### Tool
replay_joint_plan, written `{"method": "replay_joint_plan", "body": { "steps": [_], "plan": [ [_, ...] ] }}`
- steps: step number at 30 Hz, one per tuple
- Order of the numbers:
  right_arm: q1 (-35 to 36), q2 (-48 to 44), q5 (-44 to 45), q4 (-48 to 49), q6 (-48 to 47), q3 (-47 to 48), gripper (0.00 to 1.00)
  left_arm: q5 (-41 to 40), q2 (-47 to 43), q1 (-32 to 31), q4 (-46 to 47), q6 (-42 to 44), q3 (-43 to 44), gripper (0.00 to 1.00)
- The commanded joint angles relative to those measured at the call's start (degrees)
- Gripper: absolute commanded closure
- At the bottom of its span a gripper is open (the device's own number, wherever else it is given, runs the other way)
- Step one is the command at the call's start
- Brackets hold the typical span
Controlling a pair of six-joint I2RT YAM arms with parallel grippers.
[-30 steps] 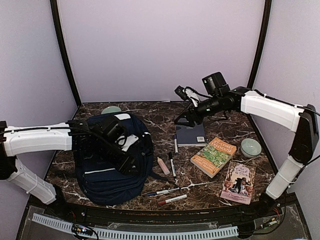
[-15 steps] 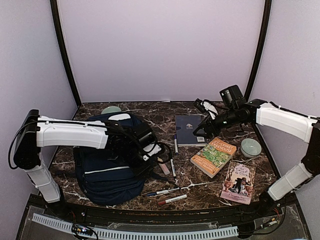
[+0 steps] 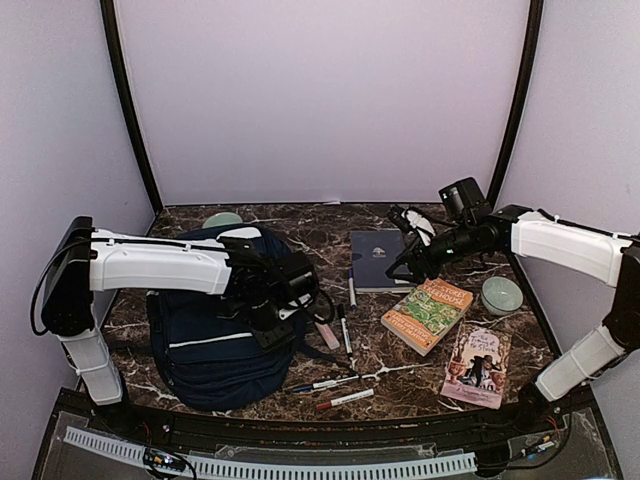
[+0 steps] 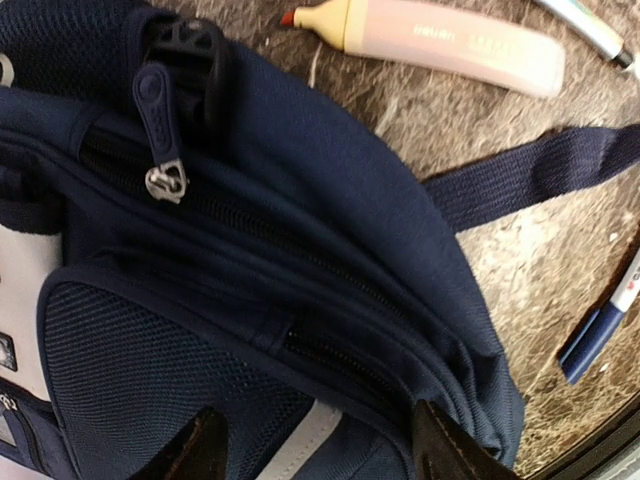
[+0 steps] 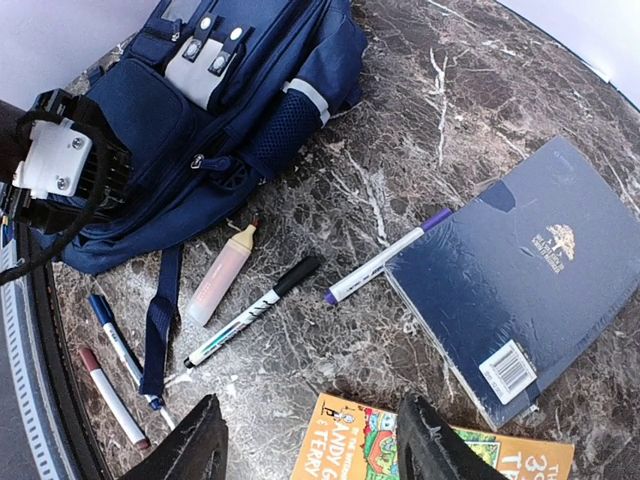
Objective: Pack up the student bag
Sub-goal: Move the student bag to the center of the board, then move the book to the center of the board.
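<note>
Here student bag (image 4: 330, 180) lies just under L fingers (image 4: 445, 452)

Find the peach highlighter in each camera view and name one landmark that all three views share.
Top external: the peach highlighter lies near the table's middle, just right of the student bag.
Left wrist: the highlighter runs along the top edge, right of centre, above the bag.
Right wrist: the highlighter sits lower left, below the bag.
Shared landmark: the student bag.
</note>
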Motion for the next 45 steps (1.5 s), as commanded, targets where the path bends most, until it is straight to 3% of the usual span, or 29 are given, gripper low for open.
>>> {"method": "replay_joint_plan", "body": {
  "steps": [1, 9, 17, 22, 25, 27, 34, 38, 45],
  "plan": [
    [-0.32, -0.22, -1.4, 2.18, -0.47, 0.11, 0.42, -3.38, -0.08, -0.18, -3.4, 1.46, -1.93, 0.35],
    [-0.32, 0.76, -3.14, 2.66, 0.13, 0.1, 0.41, -10.09, 6.91, 0.71, 0.04, 3.06, 2.38, 0.41],
    [-0.32, 0.71, -2.16, 2.95, 0.05, -0.36, 0.41, -11.67, 6.34, 10.17, 7.5, 1.96, 5.1, 0.56],
    [-0.34, 1.1, -1.92, 2.69, 0.05, -0.19, 0.41, -5.12, 6.39, 11.51, 11.86, 2.03, 5.99, 0.58],
    [-0.32, 1.28, -1.61, 2.49, -0.11, -0.05, 0.41, -0.39, 5.64, 11.51, 11.79, 0.91, 6.26, 0.5],
    [-0.32, 1.52, -1.65, 2.38, -0.12, -0.09, 0.41, 1.71, 3.53, 11.51, 11.82, 0.5, 5.73, 0.45],
    [-0.4, 2.99, 0.43, 1.88, -0.46, 0.76, 0.41, 13.74, -6.77, 11.51, 13.56, 1.81, 1.32, 0.46],
    [-2.08, 5.38, 5.49, 0.83, 0.79, 3.8, 0.42, 17.38, -9.83, 11.51, 17.65, -2.46, -0.6, 0.46],
    [-7.71, 6.95, 2.81, -4.35, 2.09, 7.6, 0.43, 27.36, -6.4, 11.5, 32.54, -16.6, -0.88, 0.39]
  ]
}}
